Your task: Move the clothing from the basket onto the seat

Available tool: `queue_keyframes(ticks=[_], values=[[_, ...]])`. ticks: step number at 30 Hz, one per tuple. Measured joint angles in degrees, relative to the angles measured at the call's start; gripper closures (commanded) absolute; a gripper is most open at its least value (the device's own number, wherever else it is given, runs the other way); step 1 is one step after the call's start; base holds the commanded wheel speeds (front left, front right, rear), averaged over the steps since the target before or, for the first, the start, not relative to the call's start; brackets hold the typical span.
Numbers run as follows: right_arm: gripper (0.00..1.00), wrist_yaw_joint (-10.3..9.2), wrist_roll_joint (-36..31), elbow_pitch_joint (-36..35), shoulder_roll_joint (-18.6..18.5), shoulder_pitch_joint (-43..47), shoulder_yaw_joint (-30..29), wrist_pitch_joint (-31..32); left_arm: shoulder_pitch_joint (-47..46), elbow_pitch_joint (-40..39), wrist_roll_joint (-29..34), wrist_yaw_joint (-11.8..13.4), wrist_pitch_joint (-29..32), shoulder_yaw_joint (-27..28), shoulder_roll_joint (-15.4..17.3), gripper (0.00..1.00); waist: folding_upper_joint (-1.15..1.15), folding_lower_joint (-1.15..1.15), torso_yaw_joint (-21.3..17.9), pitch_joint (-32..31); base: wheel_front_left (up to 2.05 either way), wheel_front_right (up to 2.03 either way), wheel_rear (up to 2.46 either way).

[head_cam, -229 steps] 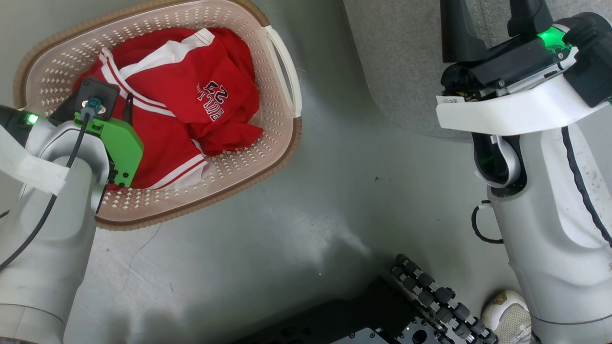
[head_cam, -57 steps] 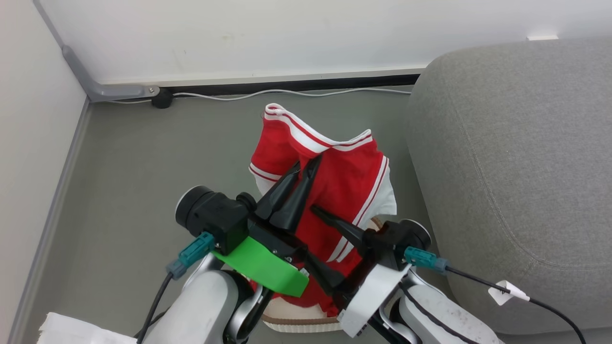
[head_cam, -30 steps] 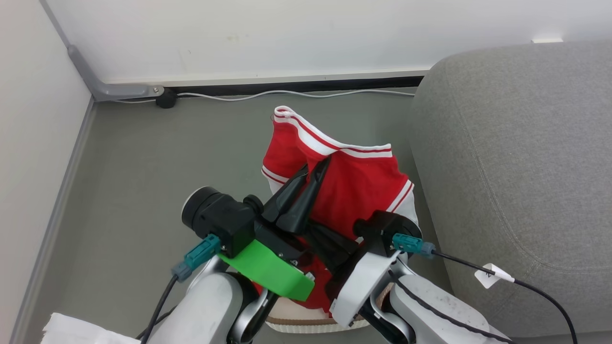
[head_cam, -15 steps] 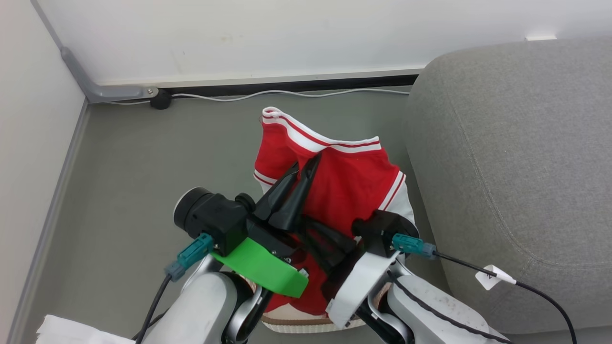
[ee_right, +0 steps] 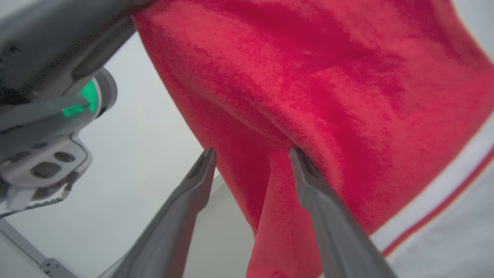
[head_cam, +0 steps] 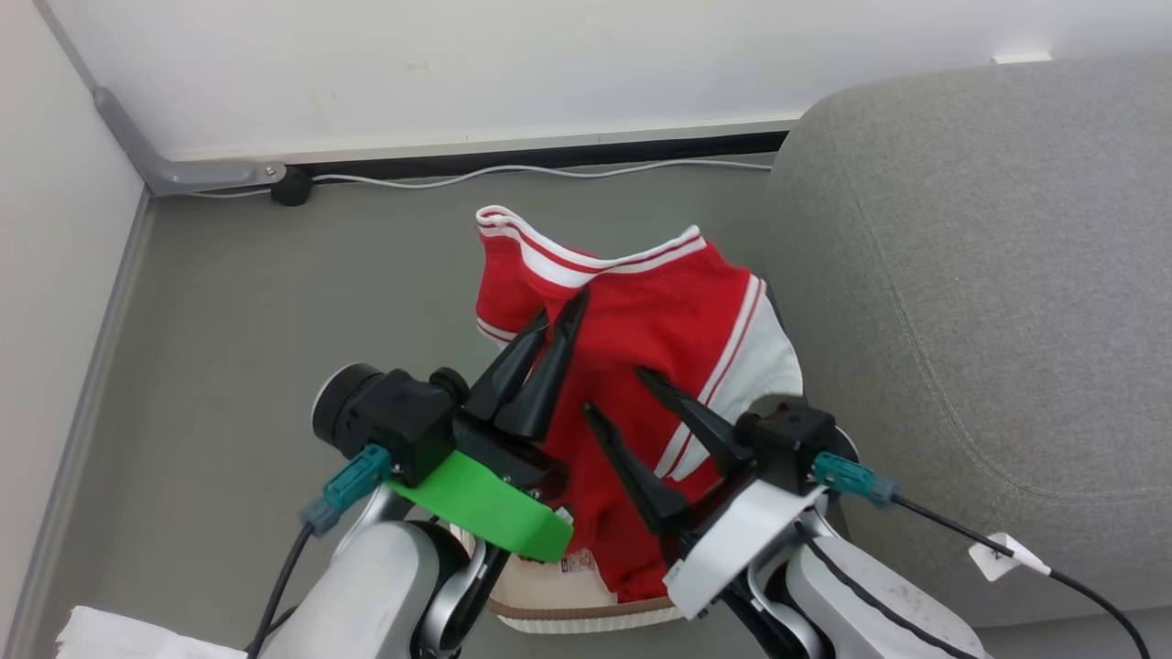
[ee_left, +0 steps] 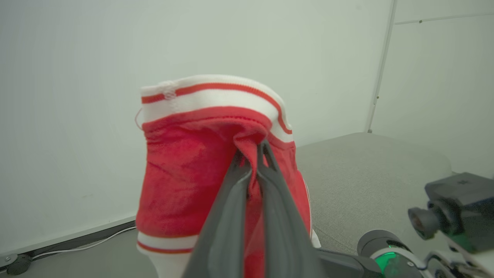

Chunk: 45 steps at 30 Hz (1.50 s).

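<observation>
1. The clothing [head_cam: 659,320], a red garment with white stripes, hangs in the air above the basket [head_cam: 558,606], which sits at its 6 o'clock in the head view.
2. The left gripper [head_cam: 563,307] is clamped on a fold of it just under the striped band, at the garment's 11 o'clock.
3. The right gripper [head_cam: 615,392], toward 6 o'clock, has its jaws spread wide and grips nothing. The cloth drapes against one finger.
4. The seat [head_cam: 961,275] lies at 3 o'clock, just beside the garment.
</observation>
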Motion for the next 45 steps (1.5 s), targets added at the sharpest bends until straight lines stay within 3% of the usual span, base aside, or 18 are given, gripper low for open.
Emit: queue_keyframes(ticks=[10, 21, 34, 45], values=[[0.00, -2.07, -0.4, -2.7, -3.1, 4.0, -2.8, 0.0, 0.0, 0.8, 0.0, 1.0, 0.0, 1.9, 0.9, 1.00, 0.00, 0.00, -0.7, 0.6, 0.00, 0.00, 0.00], [0.00, -6.01, -0.6, -4.8, -6.3, 6.7, -13.1, 0.0, 0.1, 1.2, 0.0, 1.4, -0.1, 2.2, 1.5, 1.00, 0.00, 0.00, -1.3, 0.6, 0.00, 0.00, 0.00], [0.00, -6.98, -1.3, -4.0, -9.6, 9.8, -22.4, 0.0, 1.2, 1.7, 0.0, 1.4, -0.1, 2.1, 1.7, 1.00, 0.00, 0.00, -1.7, -0.1, 0.00, 0.00, 0.00], [0.00, -7.00, -1.3, -1.7, -10.1, 11.8, -24.3, 0.0, 1.3, 1.5, 0.0, 1.4, -0.1, 2.0, 1.8, 1.00, 0.00, 0.00, -1.6, -0.2, 0.00, 0.00, 0.00]])
